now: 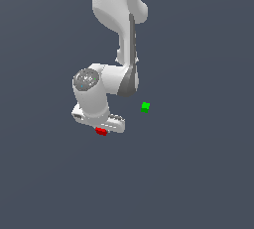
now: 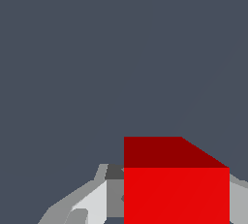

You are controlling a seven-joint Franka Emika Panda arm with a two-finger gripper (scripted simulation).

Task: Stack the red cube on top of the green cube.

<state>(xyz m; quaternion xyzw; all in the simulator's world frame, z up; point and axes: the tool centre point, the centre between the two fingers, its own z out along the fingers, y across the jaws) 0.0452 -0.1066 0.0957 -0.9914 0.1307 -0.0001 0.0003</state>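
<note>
The red cube shows just under the white gripper in the exterior view. In the wrist view the red cube fills the space between the two grey fingers, which press against its opposite sides. The gripper is shut on it. I cannot tell whether the cube rests on the floor or hangs just above it. The green cube sits alone on the dark surface, to the exterior view's right of the gripper and a little farther back. It does not show in the wrist view.
The white arm reaches down from the top of the exterior view over the plain dark grey surface. No other objects show.
</note>
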